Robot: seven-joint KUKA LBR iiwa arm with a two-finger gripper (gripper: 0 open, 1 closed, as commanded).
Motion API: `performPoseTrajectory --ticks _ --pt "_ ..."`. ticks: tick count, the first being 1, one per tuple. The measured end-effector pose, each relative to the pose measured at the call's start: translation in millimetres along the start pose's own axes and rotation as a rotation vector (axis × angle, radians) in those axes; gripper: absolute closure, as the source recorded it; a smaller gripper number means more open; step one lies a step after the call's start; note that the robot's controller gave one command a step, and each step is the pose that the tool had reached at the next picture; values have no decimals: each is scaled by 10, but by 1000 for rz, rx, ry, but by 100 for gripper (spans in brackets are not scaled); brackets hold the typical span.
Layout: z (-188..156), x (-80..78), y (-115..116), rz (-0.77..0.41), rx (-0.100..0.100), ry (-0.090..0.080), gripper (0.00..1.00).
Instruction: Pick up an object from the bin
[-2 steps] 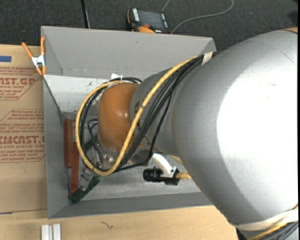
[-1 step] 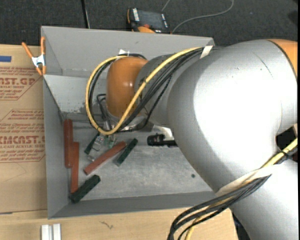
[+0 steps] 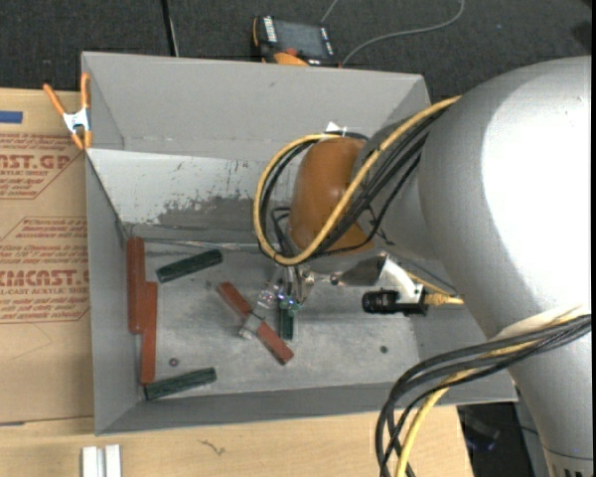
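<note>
The arm is reaching in from the right of the frame, its orange cover (image 3: 323,197) and looping cables (image 3: 266,202) hanging over the middle of the grey bin (image 3: 228,107). The gripper (image 3: 284,304) is sitting low near the bin's floor, just right of the centre of the frame. How wide it is standing cannot be told from this angle.

Right beneath its tip, a short dark green bar (image 3: 286,324) is lying almost upright in the frame, touching or nearly touching the tool; whether it is being gripped is unclear. Just to the left, a red stick (image 3: 232,298) is lying slantwise, a small silvery piece (image 3: 247,328) is resting at its lower end, and a second red piece (image 3: 274,345) is lying just below the green bar.

Well apart from these, two long red bars (image 3: 136,284) (image 3: 149,338) are lying along the left wall. A longer green bar (image 3: 189,263) is lying in the upper left of the floor and another green bar (image 3: 180,383) by the bottom wall.
</note>
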State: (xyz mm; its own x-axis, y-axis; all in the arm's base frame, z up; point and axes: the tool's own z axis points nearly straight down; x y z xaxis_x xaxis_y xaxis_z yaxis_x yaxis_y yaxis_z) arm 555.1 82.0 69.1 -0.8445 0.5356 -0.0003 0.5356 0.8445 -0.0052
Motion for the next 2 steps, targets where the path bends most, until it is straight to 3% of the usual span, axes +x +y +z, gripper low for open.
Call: performPoseTrajectory --ticks 1,2 --pt "-8 21 48 -6 -5 0 100" --pt "-1057 -109 -90 -19 -10 -6 100"
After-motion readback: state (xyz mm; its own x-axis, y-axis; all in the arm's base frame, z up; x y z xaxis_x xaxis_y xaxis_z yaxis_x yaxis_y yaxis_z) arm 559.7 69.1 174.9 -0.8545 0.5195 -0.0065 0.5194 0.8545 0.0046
